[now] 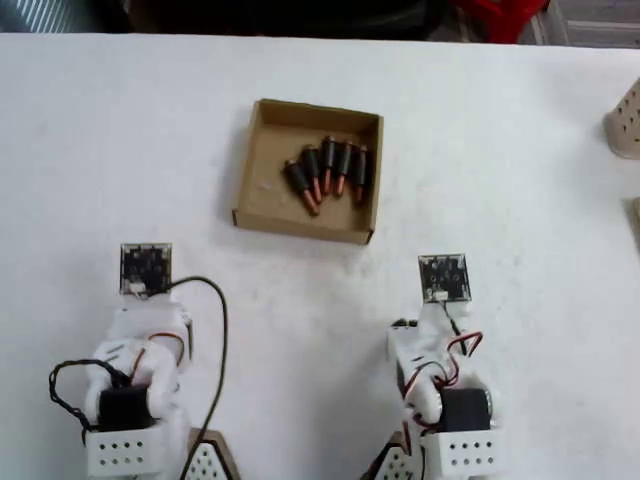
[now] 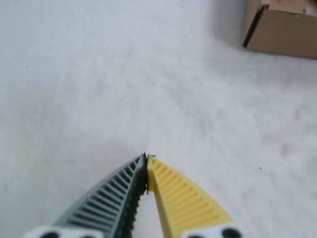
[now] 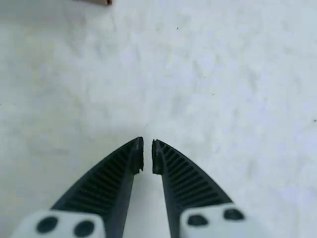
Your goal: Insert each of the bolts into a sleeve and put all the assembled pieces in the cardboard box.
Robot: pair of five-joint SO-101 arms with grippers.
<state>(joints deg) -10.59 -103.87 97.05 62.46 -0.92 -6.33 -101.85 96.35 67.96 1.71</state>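
Note:
The cardboard box (image 1: 262, 170) sits at the middle of the white table, a little toward the back. Several dark sleeves with copper-coloured bolts (image 1: 330, 172) lie side by side inside it. Both arms are folded back near the front edge, well short of the box. My left gripper (image 2: 147, 159) has one grey and one yellow finger; its tips touch over bare table, holding nothing. The box's corner (image 2: 277, 29) lies ahead of it. My right gripper (image 3: 147, 148) has black fingers, all but closed with a sliver of gap, and holds nothing.
A beige perforated piece (image 1: 625, 125) stands at the table's right edge. A black cable (image 1: 215, 330) loops beside the left arm (image 1: 135, 390). The right arm (image 1: 445, 390) sits at the front right. White table surface (image 1: 300, 330) separates the arms.

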